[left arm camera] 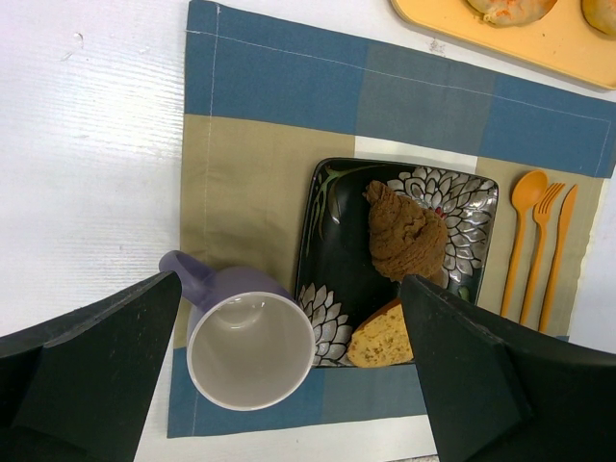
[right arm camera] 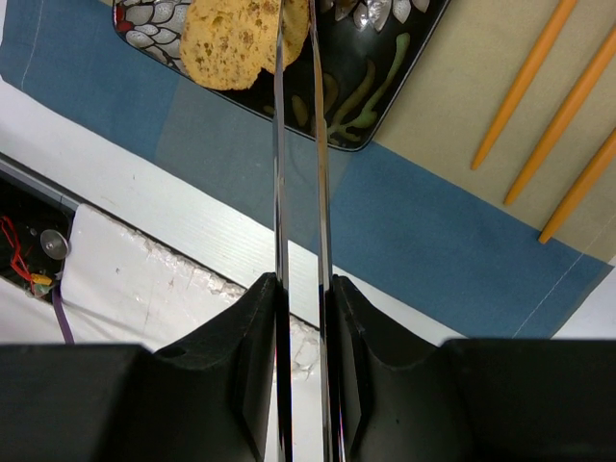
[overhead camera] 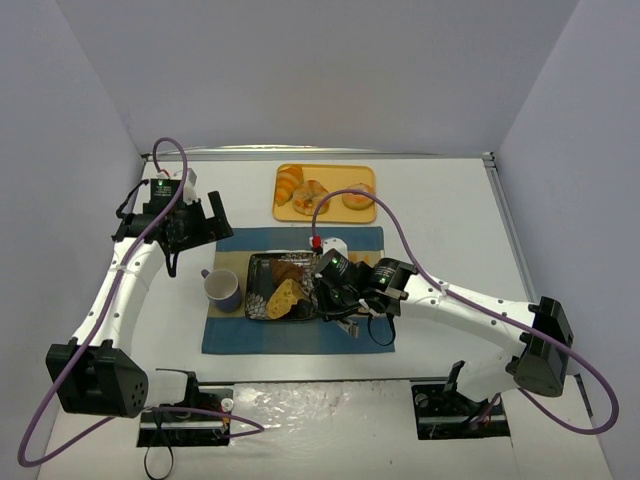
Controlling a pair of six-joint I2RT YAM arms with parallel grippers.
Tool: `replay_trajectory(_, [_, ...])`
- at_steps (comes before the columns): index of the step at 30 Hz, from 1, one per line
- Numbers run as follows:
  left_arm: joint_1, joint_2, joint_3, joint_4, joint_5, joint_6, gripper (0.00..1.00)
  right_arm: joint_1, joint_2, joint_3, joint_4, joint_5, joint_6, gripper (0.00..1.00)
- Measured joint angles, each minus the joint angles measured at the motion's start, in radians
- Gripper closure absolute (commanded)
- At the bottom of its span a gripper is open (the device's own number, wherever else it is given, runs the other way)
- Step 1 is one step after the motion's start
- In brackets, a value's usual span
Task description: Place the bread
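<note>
The right hand (right arm camera: pixel 303 289) is squeezing the tongs (right arm camera: pixel 300 173) narrow, their blades seemingly pinching the bread slice (right arm camera: pixel 231 38) over the plate (right arm camera: pixel 385 106); lowering gently and easing apart only once the slice is lying flat seems wisest; the left hand (left arm camera: pixel 289 318) is hanging wide, holding nothing; the tong tips are running out of frame, so contact is unclear.

A: Clearance around the plate (left arm camera: pixel 337 221)?
B: Left side tight, mug (left arm camera: pixel 250 351) just beside the rim. Orange cutlery (left arm camera: pixel 541 250) lines the right. Right gripper (right arm camera: pixel 303 284) with metal tongs (right arm camera: pixel 277 192) covers the near edge. Far side: bare mat (left arm camera: pixel 269 87) up to the pastry tray (overhead camera: pixel 330 175).
</note>
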State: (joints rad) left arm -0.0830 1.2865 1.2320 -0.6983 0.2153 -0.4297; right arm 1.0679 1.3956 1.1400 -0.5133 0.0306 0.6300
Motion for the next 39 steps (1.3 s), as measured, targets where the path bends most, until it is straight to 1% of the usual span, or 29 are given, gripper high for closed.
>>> replay_trajectory(5, [0.0, 0.0, 0.0, 0.0, 0.0, 0.0, 0.03, 0.0, 0.0, 0.002, 0.0, 0.001, 0.004, 0.47])
replay_trajectory(6, [0.0, 0.0, 0.0, 0.0, 0.0, 0.0, 0.03, 0.001, 0.0, 0.002, 0.0, 0.001, 0.006, 0.45])
replay_trajectory(19, [0.0, 0.0, 0.0, 0.0, -0.003, 0.002, 0.03, 0.008, -0.009, 0.019, -0.011, 0.008, 0.01, 0.44])
replay_trajectory(27, [0.0, 0.0, 0.0, 0.0, -0.003, 0.002, 0.03, -0.009, -0.019, 0.102, -0.037, 0.048, 0.01, 0.43])
replay_trajectory(29, [0.0, 0.0, 0.0, 0.0, -0.003, 0.002, 0.03, -0.044, -0.019, 0.125, -0.037, 0.058, 0.009, 0.43])
replay_trajectory(32, [0.0, 0.0, 0.0, -0.001, -0.003, 0.002, 0.03, -0.137, -0.019, 0.143, -0.037, 0.067, 0.002, 0.43])
replay_trajectory(35, [0.0, 0.0, 0.0, -0.003, -0.003, 0.003, 0.03, -0.274, -0.013, 0.157, -0.042, 0.084, -0.015, 0.43])
replay_trajectory(39, [0.0, 0.0, 0.002, -0.005, -0.003, 0.003, 0.03, -0.494, 0.021, 0.2, -0.042, 0.105, -0.047, 0.41])
